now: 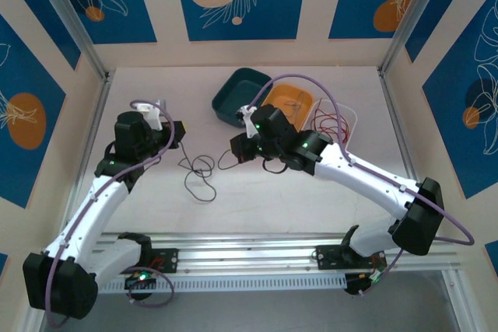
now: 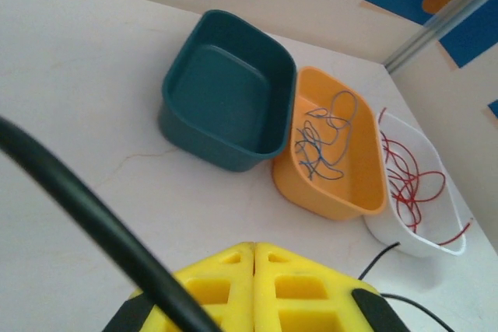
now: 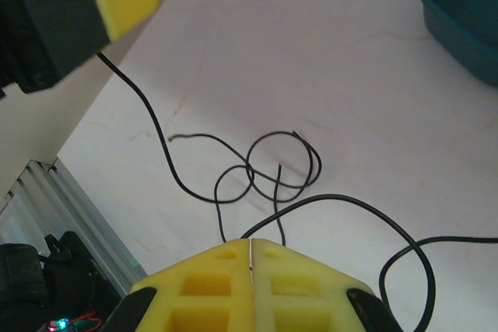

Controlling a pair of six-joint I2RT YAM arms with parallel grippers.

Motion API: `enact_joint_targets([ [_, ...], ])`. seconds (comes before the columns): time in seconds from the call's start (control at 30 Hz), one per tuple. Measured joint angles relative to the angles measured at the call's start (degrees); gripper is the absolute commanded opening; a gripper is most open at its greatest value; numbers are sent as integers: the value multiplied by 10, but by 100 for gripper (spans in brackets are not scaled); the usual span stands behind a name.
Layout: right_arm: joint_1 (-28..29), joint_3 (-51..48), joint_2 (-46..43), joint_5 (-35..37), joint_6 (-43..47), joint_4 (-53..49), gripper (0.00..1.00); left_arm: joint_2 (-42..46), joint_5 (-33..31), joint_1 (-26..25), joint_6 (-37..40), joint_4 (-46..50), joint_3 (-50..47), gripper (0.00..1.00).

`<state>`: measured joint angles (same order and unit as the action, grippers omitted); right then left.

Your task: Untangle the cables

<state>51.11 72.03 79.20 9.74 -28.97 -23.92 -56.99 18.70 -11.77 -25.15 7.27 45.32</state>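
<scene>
Black cables (image 3: 250, 169) loop between inward-bent arms (both raised); left claw (image 2: 254, 248) and right claw (image 3: 250, 242) pressed together.

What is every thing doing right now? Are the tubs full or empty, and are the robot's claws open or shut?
Teal tub, empty.
Orange tub, holding grey-blue wires.
White tub, holding red wires.
Black cables, looped over each other on the table.
Left gripper, shut on the black cables.
Right gripper, shut on the black cables.
</scene>
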Motion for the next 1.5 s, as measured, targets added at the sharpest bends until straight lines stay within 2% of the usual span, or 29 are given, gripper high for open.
enact_joint_targets([
  [0.17, -23, 5, 0, -25, 3, 22, 0, -25, 30, -5, -17, -38, -26, 10],
  [0.37, -57, 5, 6, -42, -24, 35, 0, -99, 41, -31, -27, -56, -40, 18],
  [0.43, -68, 5, 8, -43, -40, 34, 0, -127, 45, -45, -27, -64, -40, 24],
  [0.5, -79, 5, 9, -46, -57, 33, 0, -147, 53, -56, -27, -75, -40, 34],
  [0.6, -96, 5, 9, -56, -81, 33, 0, -159, 63, -68, -23, -93, -40, 67],
  [0.63, -100, 5, 9, -57, -88, 33, 0, -159, 65, -71, -21, -99, -40, 74],
  [0.7, -109, 5, 9, -61, -102, 33, 0, -157, 67, -75, -16, -112, -40, 80],
  [0.83, -123, 5, 9, -68, -127, 25, 0, -124, 66, -83, 8, -129, -51, 81],
  [0.93, -138, 5, 9, -82, -149, 18, 0, -72, 62, -98, 38, -153, -69, 77],
  [1.07, -160, 5, 7, -113, -178, 21, 0, -28, 46, -141, 111, -195, -91, 76],
  [1.1, -164, 5, 5, -120, -185, 22, 0, -27, 39, -155, 132, -203, -96, 82],
  [1.17, -170, 5, 1, -134, -196, 24, 0, -35, 7, -185, 173, -205, -103, 94],
  [1.23, -171, 5, -6, -146, -203, 25, 0, -52, -37, -213, 211, -201, -105, 95],
  [1.3, -171, 5, -12, -155, -209, 25, 0, -61, -89, -240, 244, -208, -113, 93],
  [1.4, -171, 6, -19, -166, -217, 25, 0, -61, -147, -266, 279, -247, -139, 81],
  [1.5, -171, 6, -21, -183, -226, 30, 0, -61, -187, -272, 300, -313, -167, 81],
])
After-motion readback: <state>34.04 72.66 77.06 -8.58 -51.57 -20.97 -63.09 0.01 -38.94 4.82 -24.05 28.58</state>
